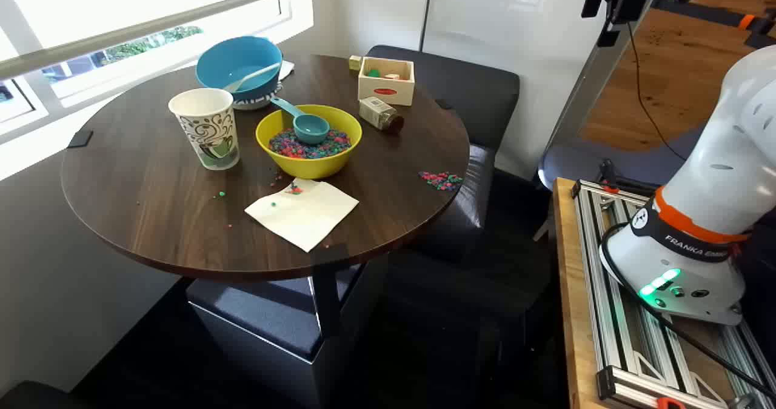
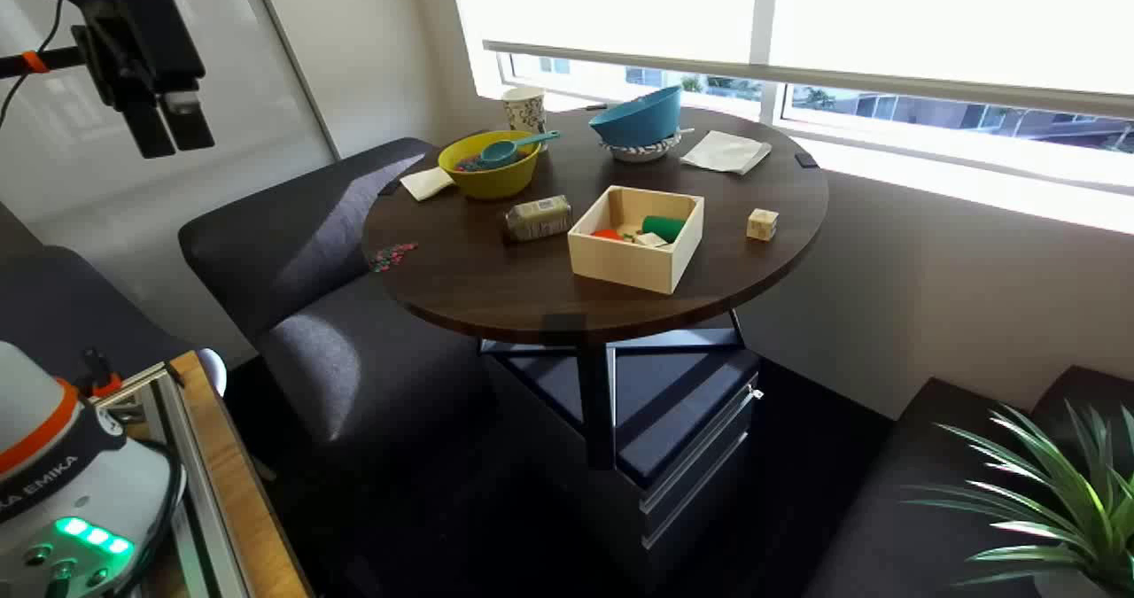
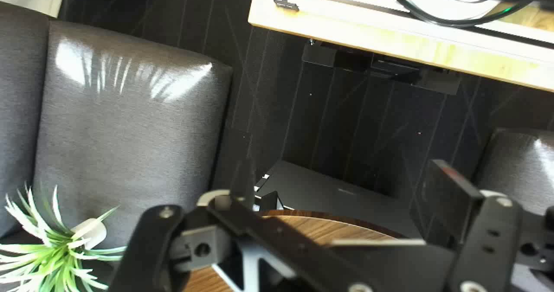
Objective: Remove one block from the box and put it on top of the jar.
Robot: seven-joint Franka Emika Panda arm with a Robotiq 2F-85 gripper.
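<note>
The box is a small tan wooden box with a red oval mark. It stands open-topped on the round table, and also shows in an exterior view. Inside lie a green block, a red piece and a light wooden block. The jar lies on its side beside the box, with a dark lid; it also shows here. My gripper is open and empty in the wrist view, its fingers wide apart. It hangs high, away from the table, in both exterior views.
A wooden cube sits near the table edge. A yellow-green bowl of beads holds a blue scoop. A paper cup, blue bowl and napkin stand on the table. A bench adjoins it.
</note>
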